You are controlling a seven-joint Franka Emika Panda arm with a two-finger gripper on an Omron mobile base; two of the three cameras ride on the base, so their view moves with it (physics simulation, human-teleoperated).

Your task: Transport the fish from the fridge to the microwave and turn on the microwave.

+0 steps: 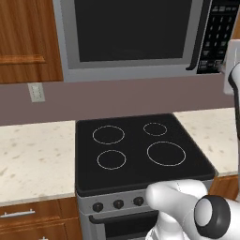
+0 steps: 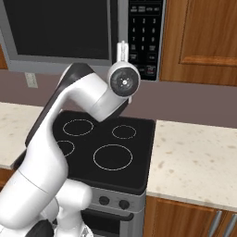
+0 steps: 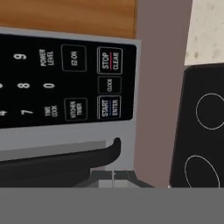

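Overhead, wide microwave point(image 1: 136, 37) faces stove point(image 1: 140, 152), door shut.

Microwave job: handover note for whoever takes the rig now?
End effector: shut, nothing seen held, raised in front of the keypad at the microwave right side.
Microwave door closed; fish can't be seen, so whether it is inside can't be told.
Stove below.
Left: press START/ENTER, probably the next move; the end effector isn't yet on it.
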